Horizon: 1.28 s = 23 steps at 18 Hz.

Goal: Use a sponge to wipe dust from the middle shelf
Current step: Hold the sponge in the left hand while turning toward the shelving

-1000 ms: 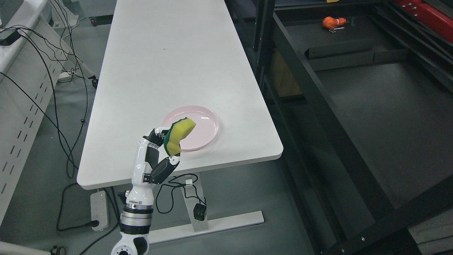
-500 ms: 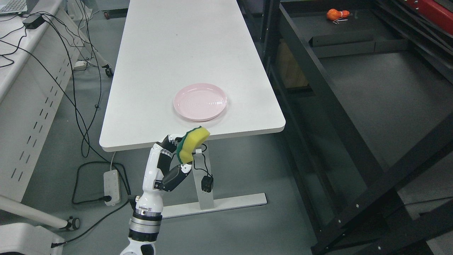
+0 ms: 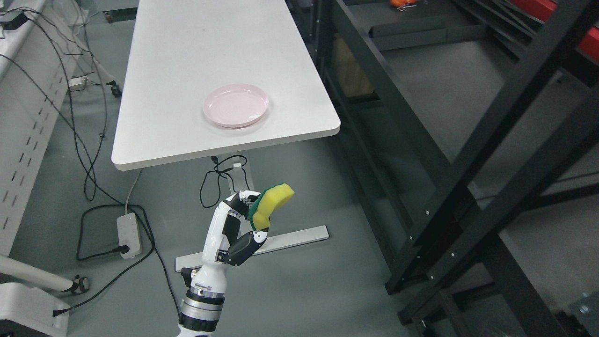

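My left hand (image 3: 250,220) comes up from the bottom edge and is shut on a yellow sponge with a green scouring back (image 3: 271,202). It holds the sponge in the air over the grey floor, in front of the white table (image 3: 187,70) and left of the black shelf rack (image 3: 421,154). The rack's dark grey shelf surface (image 3: 468,84) shows at the right behind slanted black beams. My right hand does not show.
A pink plate (image 3: 236,105) lies near the table's front edge. A power strip (image 3: 127,233) and black cables lie on the floor at the left. The table's foot (image 3: 281,241) runs across the floor just behind my hand. A small orange object (image 3: 400,2) lies far back on the shelf.
The whole view has shifted as the camera moved back and turned. My left hand with the sponge is now clear of the table and lower in the picture, closer to the rack.
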Tool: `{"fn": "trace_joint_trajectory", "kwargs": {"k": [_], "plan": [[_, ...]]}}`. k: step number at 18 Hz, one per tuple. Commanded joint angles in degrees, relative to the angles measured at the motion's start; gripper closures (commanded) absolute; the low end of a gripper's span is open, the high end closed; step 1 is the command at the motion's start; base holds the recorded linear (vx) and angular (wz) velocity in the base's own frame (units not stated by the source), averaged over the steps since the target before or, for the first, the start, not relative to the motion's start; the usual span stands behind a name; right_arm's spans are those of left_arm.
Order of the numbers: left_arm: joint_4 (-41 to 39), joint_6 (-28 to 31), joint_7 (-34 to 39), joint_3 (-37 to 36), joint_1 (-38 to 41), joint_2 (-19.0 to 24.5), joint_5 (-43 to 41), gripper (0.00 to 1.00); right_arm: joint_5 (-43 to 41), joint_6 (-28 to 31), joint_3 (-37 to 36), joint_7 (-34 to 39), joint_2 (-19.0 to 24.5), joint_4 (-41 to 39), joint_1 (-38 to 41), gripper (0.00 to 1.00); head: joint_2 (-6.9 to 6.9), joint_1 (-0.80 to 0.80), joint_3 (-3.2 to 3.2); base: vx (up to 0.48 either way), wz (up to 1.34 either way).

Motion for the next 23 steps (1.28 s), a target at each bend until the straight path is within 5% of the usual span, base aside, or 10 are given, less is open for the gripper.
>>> {"fn": "trace_joint_trajectory", "kwargs": {"k": [1, 19, 23], "plan": [[-0.87, 0.03, -0.08, -1.98, -1.40, 0.95, -0.13, 0.99, 0.00, 0.01, -0.01, 0.02, -1.00, -1.00, -0.06, 0.00, 0.00, 0.00, 0.00, -0.235, -0.58], [-1.13, -0.32, -0.78, -13.49, -5.24, 0.95, -0.22, 0.99, 0.00, 0.01, -0.01, 0.02, -1.00, -1.00, -0.06, 0.00, 0.00, 0.00, 0.00, -0.124, -0.85], [-0.26, 0.03, -12.35, -18.05, -15.96, 0.95, -8.95, 1.00, 0.00, 0.01, -0.01, 0.02, -1.00, -1.00, 0.03, 0.00, -0.01, 0.00, 0.00, -0.006, -0.47]]}}
